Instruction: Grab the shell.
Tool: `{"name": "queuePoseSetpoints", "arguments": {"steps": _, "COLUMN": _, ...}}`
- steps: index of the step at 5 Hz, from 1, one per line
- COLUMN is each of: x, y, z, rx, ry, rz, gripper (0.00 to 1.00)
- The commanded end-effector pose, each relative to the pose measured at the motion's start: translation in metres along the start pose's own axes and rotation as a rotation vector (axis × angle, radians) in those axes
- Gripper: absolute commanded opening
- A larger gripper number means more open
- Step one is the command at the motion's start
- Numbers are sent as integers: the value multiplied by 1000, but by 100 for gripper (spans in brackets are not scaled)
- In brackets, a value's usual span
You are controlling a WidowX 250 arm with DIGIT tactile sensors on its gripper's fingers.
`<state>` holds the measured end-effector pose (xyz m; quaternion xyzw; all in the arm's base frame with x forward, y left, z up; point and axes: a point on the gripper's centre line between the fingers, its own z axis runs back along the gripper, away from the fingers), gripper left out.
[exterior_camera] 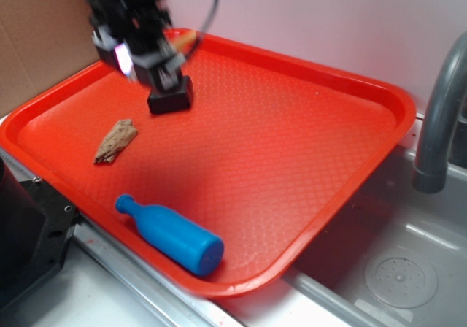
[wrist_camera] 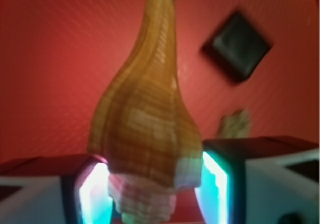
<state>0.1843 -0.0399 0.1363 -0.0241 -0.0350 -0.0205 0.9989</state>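
The claw (wrist_camera: 152,184) is closed on the shell (wrist_camera: 145,119), its two lit fingers (wrist_camera: 95,194) pressing the wide whorled end from either side. In the wrist view the shell stands up out of the grip, its striped tan body narrowing to a long tail that points away from the claw, over the tray (wrist_camera: 60,59).

From the exterior view the claw (exterior_camera: 149,49) hangs above the tray's (exterior_camera: 292,144) far left corner, blurred; the shell (exterior_camera: 184,44) shows there only as a tan-orange smear beside the fingers, so its pose is hard to read. A black block (exterior_camera: 170,97) sits on the tray just below the claw. A bark piece (exterior_camera: 115,141) lies nearer the tray's left rim, and a blue bottle (exterior_camera: 171,236) lies on its side by the near rim.
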Motion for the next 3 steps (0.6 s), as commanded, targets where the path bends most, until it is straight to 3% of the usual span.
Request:
{"name": "queuePoseSetpoints", "arguments": {"steps": 1, "x": 10, "y": 20, "z": 99, "rx": 46, "ry": -2, "rz": 94, "gripper": 0}}
{"name": "queuePoseSetpoints", "arguments": {"steps": 2, "x": 17, "y": 24, "z": 103, "rx": 104, "ry": 1, "rz": 97, "gripper": 0}}
{"name": "queuePoseSetpoints", "arguments": {"steps": 3, "x": 18, "y": 27, "z": 98, "rx": 92, "ry": 14, "rz": 103, "gripper": 0}}
